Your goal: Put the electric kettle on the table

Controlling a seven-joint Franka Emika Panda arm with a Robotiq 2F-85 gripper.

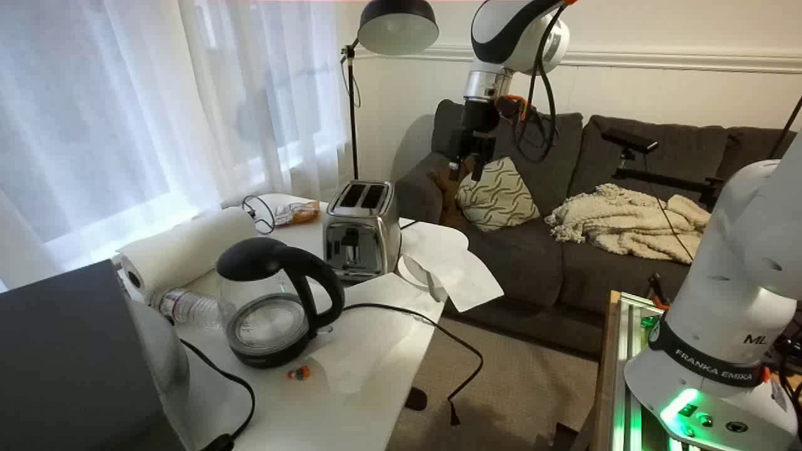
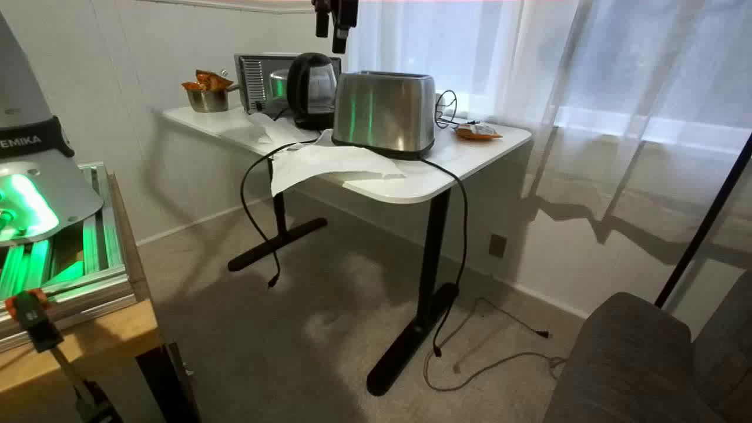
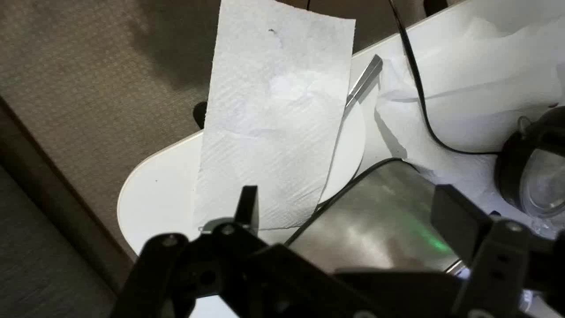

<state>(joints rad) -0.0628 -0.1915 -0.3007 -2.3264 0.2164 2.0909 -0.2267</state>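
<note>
Kettle (image 3: 545,179) — cropped (wrist view), footing unclear

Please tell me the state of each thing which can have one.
Electric kettle: upright, lid closed, looks empty.
Gripper: open, holding nothing.
Toaster: upright, slots look empty.
Toaster cord: unplugged.
Paper towel roll: lying on its side.
Plastic bottle: lying on its side.
Curtain: drawn.
Robot base light: lit green.
Lamp: lit or not, unclear.

Your table (image 2: 405,189), white, rounded corners. You have on it: paper sheet (image 3: 273,123), covering part of a plate (image 3: 351,145), overhanging one long edge near a corner; toaster (image 2: 382,108), beside that plate; packet (image 2: 477,133), near the same end's other corner; paper roll (image 1: 194,247), along the opposite long edge; bottle (image 1: 188,307), on its side; kettle (image 1: 269,307), upright; saucepan (image 2: 208,101) and boxy appliance (image 2: 252,88), toward the far end.
</note>
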